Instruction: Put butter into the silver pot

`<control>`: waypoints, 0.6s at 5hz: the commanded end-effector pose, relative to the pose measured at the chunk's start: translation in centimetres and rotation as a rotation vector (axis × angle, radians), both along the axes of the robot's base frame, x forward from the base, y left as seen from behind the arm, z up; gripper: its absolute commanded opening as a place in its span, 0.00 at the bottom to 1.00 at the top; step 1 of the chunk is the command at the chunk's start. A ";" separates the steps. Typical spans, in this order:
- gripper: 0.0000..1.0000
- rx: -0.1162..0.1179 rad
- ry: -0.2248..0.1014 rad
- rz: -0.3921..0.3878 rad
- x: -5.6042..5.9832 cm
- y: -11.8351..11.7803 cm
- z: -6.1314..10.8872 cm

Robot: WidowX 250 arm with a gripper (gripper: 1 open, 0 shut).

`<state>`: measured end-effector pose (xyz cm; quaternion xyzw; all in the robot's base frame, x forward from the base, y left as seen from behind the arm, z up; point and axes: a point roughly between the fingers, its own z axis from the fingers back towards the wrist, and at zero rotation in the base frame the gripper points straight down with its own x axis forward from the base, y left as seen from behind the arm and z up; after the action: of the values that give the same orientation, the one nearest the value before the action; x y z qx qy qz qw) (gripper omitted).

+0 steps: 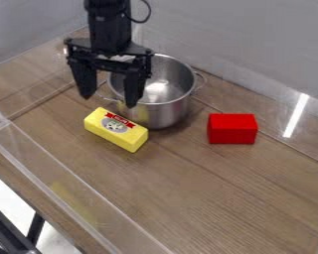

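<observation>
**Open jaws above the butter**

My jaws, spread and grasping nothing, hang above the butter, which lies on the wooden surface; just beside it stands the silver pot, then the red block.

My arm is black all over, with a narrow upper section that widens into a broad, blocky crosspiece. A thin dark cable loops out beside the upper section. My pincer is the same black, with two chunky, separate fingers that taper toward their ends. Small paler spots show on the crosspiece, too blurred for me to tell whether they are screws or markings.
</observation>
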<state>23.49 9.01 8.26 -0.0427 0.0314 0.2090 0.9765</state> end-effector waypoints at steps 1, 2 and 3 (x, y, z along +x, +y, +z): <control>1.00 -0.002 -0.040 0.078 -0.2 0.7 0.1; 1.00 -0.016 -0.043 0.125 -0.3 0.9 -0.5; 1.00 -0.028 -0.042 0.162 -0.3 0.9 -1.1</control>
<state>23.24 9.55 6.84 -0.0615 0.0194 0.2747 0.9594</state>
